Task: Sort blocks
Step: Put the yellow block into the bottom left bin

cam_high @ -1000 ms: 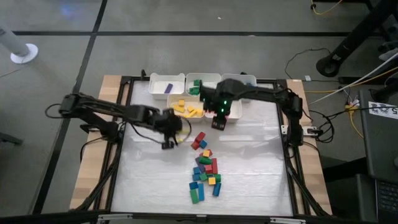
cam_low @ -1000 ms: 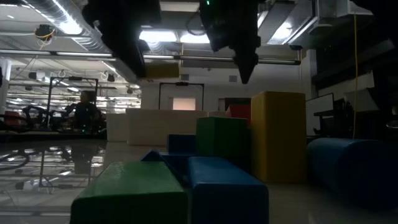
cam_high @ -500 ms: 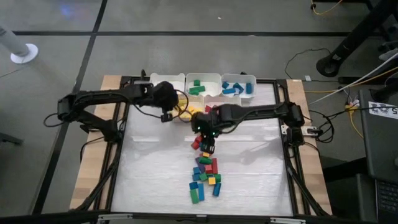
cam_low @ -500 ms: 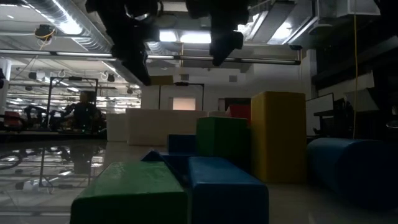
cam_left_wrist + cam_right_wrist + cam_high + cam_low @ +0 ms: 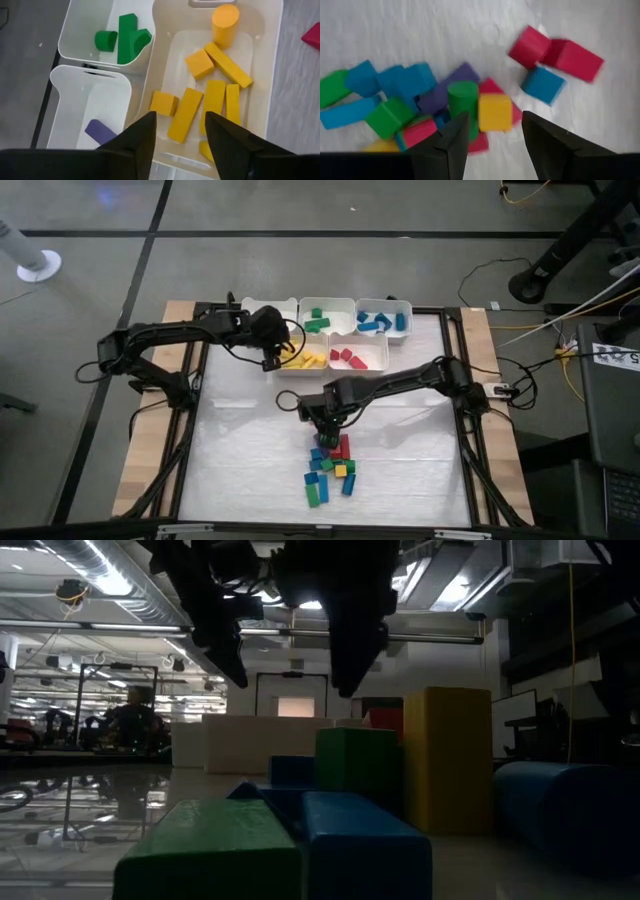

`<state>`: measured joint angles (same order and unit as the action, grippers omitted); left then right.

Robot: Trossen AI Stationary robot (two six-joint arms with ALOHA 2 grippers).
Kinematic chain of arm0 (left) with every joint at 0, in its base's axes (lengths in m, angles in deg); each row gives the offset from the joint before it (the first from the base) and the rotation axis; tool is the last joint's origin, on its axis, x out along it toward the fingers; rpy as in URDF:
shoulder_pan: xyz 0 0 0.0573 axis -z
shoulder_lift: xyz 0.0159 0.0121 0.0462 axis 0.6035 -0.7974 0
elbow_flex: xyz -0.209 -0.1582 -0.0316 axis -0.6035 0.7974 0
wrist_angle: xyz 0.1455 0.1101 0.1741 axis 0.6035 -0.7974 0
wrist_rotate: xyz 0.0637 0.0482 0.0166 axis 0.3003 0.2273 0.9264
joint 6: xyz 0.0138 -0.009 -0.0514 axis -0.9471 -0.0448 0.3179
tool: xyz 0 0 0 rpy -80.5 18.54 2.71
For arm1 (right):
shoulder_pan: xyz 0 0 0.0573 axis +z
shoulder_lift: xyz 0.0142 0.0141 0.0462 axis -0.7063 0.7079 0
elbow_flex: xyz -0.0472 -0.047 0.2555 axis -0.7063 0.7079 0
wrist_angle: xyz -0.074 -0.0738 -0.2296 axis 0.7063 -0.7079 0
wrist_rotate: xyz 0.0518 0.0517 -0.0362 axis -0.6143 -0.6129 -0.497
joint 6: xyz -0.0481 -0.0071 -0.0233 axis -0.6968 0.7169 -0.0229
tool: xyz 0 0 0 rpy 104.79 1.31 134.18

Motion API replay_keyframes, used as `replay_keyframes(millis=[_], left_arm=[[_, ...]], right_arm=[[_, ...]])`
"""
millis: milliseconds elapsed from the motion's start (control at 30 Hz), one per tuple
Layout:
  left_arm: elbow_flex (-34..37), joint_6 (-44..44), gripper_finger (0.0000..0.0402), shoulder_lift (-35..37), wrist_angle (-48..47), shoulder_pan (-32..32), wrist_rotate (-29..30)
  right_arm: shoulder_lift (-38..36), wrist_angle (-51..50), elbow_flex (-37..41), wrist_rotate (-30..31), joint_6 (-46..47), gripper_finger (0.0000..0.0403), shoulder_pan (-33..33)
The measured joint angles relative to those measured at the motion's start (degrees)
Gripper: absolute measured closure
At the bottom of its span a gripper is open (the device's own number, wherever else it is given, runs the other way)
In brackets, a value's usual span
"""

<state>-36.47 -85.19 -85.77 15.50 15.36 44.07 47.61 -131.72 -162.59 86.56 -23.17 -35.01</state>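
Observation:
Several loose blocks (image 5: 331,464) lie heaped on the white mat near the table's middle. My right gripper (image 5: 322,423) hangs open above the heap's far end. In the right wrist view its fingers (image 5: 495,118) frame a yellow cube (image 5: 495,111) beside a green cylinder (image 5: 462,97), without touching them. My left gripper (image 5: 271,364) hangs open over the yellow bin (image 5: 292,370). Between its fingers (image 5: 180,118) I see several yellow blocks (image 5: 216,95) lying on the bin's floor.
Five white bins stand along the far edge: purple (image 5: 256,310), green (image 5: 325,318) and blue (image 5: 383,321) behind, yellow and red (image 5: 358,356) in front. Two red blocks (image 5: 555,52) and a blue one (image 5: 542,85) lie apart from the heap. Bare mat lies on both sides.
My left gripper has swung from the mat toward the far edge and now hangs over the yellow bin. My right gripper has left the red bin, travelled toward the near edge and come down over the heap of blocks.

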Motion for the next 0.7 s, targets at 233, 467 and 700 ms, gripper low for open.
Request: replay_keyframes(millis=[233,467,700], left_arm=[[0.0,0.0,0.0235,0.0,-0.4,0.0,0.0],[0.0,0.2,0.0235,0.0,-0.4,0.0,0.0],[0.0,0.1,0.0235,0.0,-0.3,0.0,0.0]], right_arm=[[2.9,-0.5,0.0,-0.1,-0.2,0.0221,0.4],[3.6,0.1,2.8,-0.1,-0.2,0.0221,0.2],[3.6,1.6,6.2,-0.6,-0.3,0.0221,0.2]])
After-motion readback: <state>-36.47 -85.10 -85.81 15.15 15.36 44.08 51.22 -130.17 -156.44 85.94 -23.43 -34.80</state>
